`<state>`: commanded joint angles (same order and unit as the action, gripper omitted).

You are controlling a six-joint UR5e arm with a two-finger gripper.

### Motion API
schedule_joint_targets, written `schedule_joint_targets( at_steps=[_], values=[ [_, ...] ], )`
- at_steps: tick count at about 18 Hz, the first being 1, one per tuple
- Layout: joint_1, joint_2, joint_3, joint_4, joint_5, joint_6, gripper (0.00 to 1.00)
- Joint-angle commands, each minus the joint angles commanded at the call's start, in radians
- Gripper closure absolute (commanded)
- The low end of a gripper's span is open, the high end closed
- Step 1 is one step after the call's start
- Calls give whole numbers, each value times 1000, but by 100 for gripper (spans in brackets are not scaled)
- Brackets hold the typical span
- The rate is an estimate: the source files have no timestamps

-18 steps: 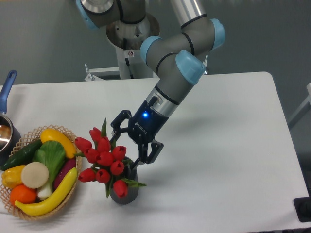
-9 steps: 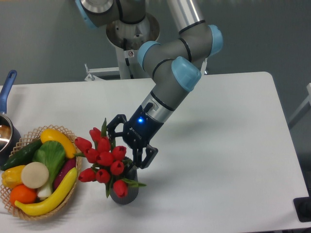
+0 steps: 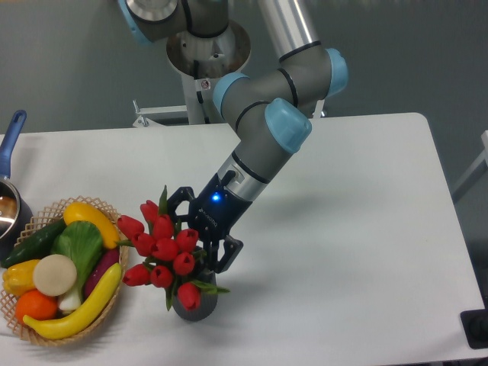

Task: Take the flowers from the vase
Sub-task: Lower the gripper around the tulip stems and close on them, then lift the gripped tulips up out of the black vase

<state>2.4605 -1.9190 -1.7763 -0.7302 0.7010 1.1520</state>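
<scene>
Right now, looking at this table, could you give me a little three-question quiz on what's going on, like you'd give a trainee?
1. True or false: the flowers are lifted out of the vase.
2. Which side of the vase is the basket on in the picture: A) left, B) right, C) behind?
3. What colour is the light on the gripper?

Key:
1. False. The bunch sits in the vase, with the open fingers reaching in at its right edge.
2. A. The basket of fruit and vegetables is to the left.
3. Blue.
</scene>
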Motion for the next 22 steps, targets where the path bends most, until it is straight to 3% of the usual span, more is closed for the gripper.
schedule_joint_targets(
  at_steps=[3, 11, 15, 22],
  values=[
    [0, 0, 3, 0, 0, 0, 7],
    [0, 0, 11, 2, -8, 0, 43],
    [2, 0, 15, 2, -9, 0, 57],
    [6, 3, 26, 2, -11, -2, 59]
  ],
)
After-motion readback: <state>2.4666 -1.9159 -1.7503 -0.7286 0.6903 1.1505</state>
